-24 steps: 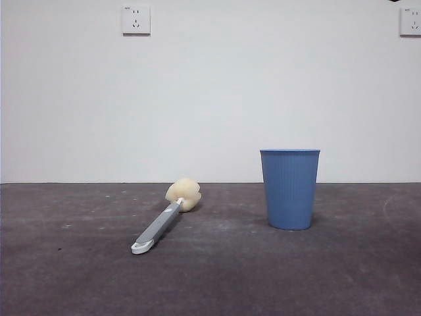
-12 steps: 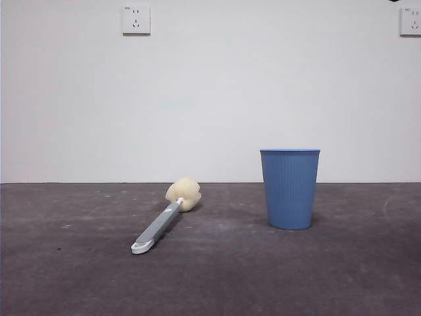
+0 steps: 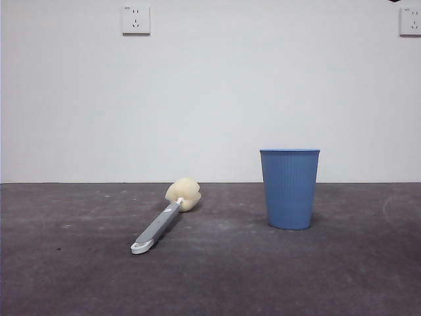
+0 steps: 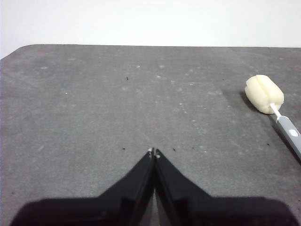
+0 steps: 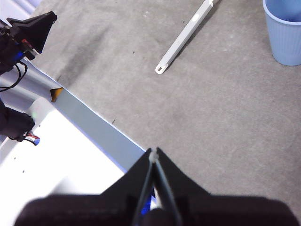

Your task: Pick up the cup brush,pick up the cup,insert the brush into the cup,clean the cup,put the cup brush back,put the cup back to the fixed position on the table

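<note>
Front view: brush (image 3: 161, 222) lies beside upright cup (image 3: 289, 188). Only wrist views show left pincer (image 4: 154, 151) and right pincer (image 5: 153, 151), both closed, empty.

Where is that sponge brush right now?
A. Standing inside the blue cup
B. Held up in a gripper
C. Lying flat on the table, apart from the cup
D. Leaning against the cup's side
C: the cup brush lies flat on the table, well apart from the upright cup, with no gripper on it.
</note>
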### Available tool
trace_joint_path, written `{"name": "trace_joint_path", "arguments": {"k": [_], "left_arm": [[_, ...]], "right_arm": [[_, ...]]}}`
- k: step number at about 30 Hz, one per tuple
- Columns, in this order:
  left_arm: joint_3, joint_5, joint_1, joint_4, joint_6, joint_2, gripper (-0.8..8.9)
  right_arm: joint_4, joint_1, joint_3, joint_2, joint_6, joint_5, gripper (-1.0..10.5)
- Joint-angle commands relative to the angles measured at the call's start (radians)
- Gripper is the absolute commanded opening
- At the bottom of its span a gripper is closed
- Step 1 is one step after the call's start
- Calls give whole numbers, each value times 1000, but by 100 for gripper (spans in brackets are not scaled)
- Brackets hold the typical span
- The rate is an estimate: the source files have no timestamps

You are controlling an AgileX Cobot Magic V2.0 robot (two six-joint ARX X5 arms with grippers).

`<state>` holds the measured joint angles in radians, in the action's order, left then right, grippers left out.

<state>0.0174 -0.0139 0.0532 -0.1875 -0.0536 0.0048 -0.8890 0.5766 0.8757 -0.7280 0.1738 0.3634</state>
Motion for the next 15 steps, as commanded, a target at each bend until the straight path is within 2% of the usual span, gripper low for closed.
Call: {"name": "trace_joint_path", "arguments": {"k": [1, 10, 15], "left_arm": [[-14, 4, -3, 1, -6, -3, -3], [-14, 4, -3, 1, -6, -3, -3], [-14, 4, -3, 2, -6, -3, -3]], "right_arm": [[5, 2, 0, 2, 8, -2, 1], [6, 2, 0, 3, -2, -3, 2], [94, -47, -3, 33, -218, -99, 1]]}}
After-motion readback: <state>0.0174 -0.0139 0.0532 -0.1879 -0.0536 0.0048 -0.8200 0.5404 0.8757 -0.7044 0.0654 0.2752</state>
